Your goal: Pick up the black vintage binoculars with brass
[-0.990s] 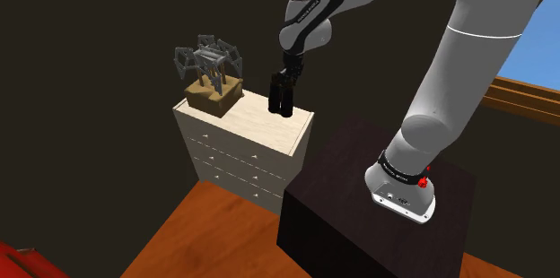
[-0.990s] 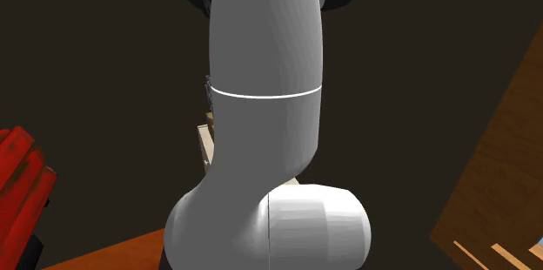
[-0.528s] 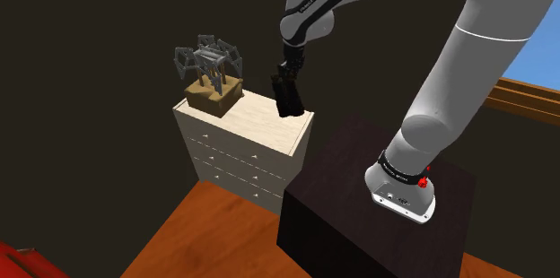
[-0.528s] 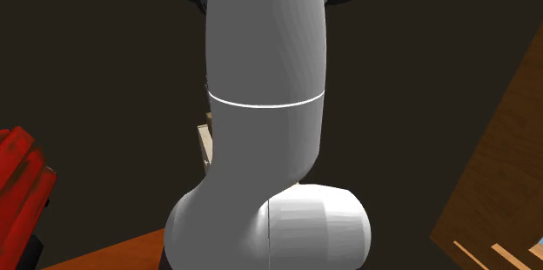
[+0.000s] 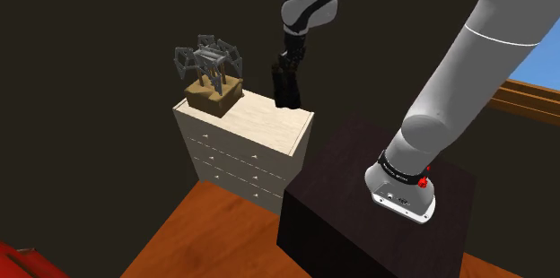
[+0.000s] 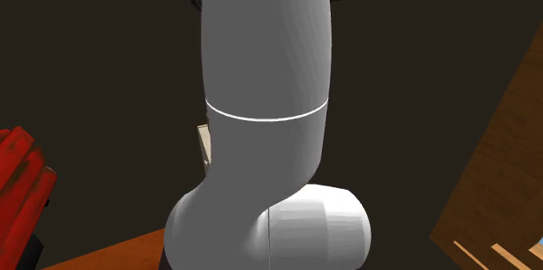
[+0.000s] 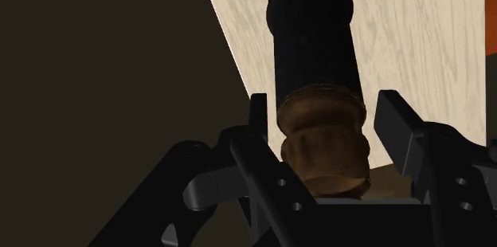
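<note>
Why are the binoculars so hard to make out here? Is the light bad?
Shoulder view: the room is dim, so the black binoculars with a brown eyepiece blend into the dark wall above the pale wooden chest of drawers. Second exterior view: the white robot arm blocks the middle. Wrist view: close up in the black pincer, their brown end is plainly lit.

The binoculars (image 7: 313, 54) show a matt black barrel and a dull, brass-brown eyepiece. The dresser top (image 7: 422, 38) is pale, fine-grained wood, the stand (image 5: 341, 204) dark and matt, the floor (image 5: 215, 231) orange-brown wood. The arm (image 6: 265, 42) is smooth white with a soft sheen.
</note>
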`<state>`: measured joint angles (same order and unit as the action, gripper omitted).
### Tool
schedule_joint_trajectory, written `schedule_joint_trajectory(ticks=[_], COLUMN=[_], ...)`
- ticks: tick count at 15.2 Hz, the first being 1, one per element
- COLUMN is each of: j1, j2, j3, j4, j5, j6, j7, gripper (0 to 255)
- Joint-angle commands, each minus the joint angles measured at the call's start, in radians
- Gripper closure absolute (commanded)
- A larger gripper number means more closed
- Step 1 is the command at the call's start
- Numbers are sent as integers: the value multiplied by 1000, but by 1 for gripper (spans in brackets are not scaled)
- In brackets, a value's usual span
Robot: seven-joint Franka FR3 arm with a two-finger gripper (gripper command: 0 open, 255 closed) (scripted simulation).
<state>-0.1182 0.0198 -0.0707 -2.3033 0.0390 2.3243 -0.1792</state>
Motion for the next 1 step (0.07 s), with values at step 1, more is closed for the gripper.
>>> schedule_joint_trajectory(ticks=[1], j1=[0], j2=[-8], j3=[0], j4=[1], j5=[-1], j6=[-7], j7=[1], gripper=[255])
